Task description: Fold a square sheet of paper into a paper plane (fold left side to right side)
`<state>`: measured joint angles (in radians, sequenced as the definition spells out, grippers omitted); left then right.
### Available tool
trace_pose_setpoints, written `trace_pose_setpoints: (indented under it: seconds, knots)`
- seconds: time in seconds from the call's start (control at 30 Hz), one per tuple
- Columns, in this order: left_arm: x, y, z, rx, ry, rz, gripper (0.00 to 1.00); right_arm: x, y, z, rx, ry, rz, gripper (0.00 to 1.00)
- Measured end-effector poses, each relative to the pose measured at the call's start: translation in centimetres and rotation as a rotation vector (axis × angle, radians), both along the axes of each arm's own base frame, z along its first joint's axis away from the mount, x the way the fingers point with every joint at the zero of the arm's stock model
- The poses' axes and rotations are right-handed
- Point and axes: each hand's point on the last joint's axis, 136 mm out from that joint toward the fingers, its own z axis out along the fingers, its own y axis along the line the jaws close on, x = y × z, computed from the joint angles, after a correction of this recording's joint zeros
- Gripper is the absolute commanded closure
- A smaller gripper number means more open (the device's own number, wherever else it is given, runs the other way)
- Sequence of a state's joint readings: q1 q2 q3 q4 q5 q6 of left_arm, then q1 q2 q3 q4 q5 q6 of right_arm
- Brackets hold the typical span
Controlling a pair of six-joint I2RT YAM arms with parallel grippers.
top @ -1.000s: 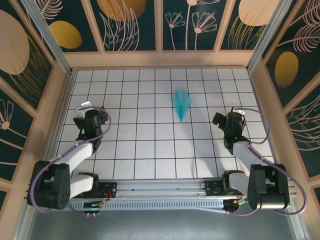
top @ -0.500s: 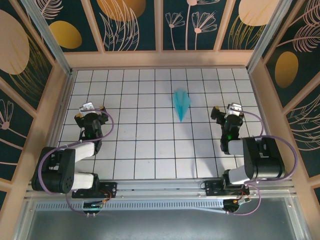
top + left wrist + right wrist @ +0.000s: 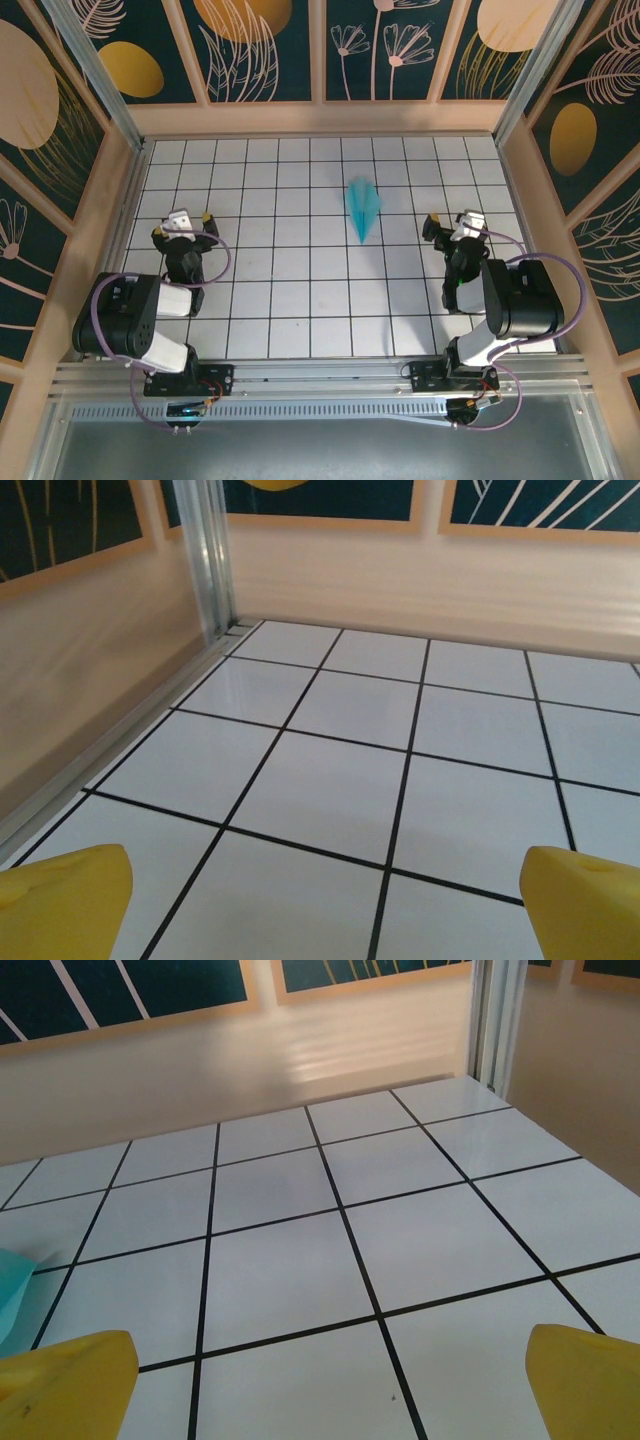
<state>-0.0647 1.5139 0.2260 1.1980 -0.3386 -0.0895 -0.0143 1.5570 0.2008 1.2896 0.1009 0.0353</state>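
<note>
**Fig.: arms over the tiles, top and wrist views.** The paper plane [image 3: 362, 210] lies folded on the worktop [image 3: 300, 300], right of centre in the far half, nose toward the arm bases and well apart from both arms. Vs. a sec. ago, both grippers have turned a little but hardly shifted; the plane is unmoved. L end effector [image 3: 182, 224] and R end effector [image 3: 452, 224] gape fully and hold nothing. The yellow fingertips [image 3: 60, 900] frame bare tiles. A teal edge of the plane shows in the R wrist view [image 3: 12, 1290]. Judged: folding is done and the arms are parking.
</note>
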Motion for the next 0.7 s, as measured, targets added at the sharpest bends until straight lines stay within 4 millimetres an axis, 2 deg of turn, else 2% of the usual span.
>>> trace_pose_setpoints:
  seconds: [0.7]
  knots:
    - [0.2,0.0,1.4,-0.007,-0.066,-0.011,0.01,0.0,0.1,0.2,-0.001,-0.009,0.003,0.01]
